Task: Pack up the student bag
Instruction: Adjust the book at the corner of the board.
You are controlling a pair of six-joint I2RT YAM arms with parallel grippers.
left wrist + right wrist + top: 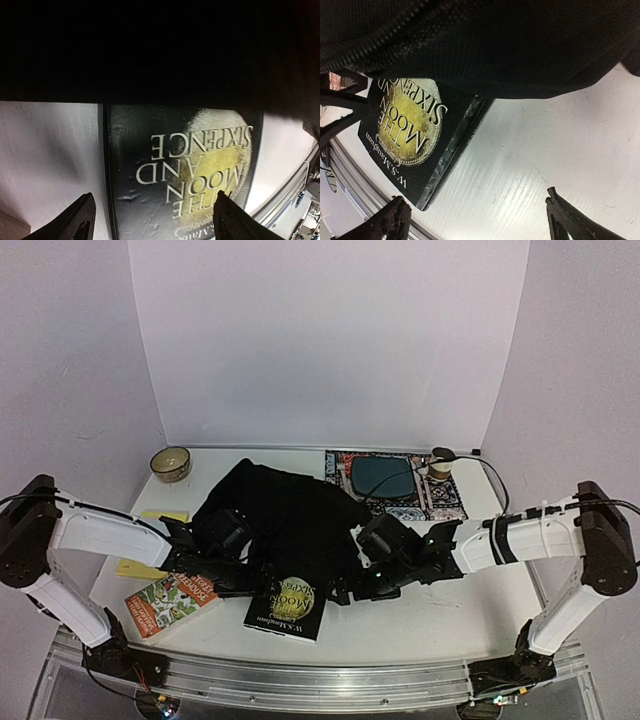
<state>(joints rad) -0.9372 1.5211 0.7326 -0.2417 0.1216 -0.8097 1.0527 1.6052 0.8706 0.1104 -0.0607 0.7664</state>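
The student bag lies slumped in the middle of the table, a soft black heap, with both arms reaching in low at its near side. A black book with a gold moon on its cover lies flat between the bag and the table's near edge. Its far end is tucked under the bag's near hem, and the title, "The Moon and Sixpence", can be read.

The left pincer hangs over that book with its two fingers spread wide and nothing between them. One fingertip is off the book's side over bare table, and the other is over the cover. The right pincer is also spread wide and holds nothing. It sits over bare white table just beside the book's corner, with the bag's zippered edge drooping above.

Toward the near left corner a colourful book lies flat, apart from the black one. A yellow slip and a second yellow slip lie along the left edge. A bowl stands at the far left corner. By the far edge, right of the bag, a patterned mat carries a dark rounded slab and a small cup.
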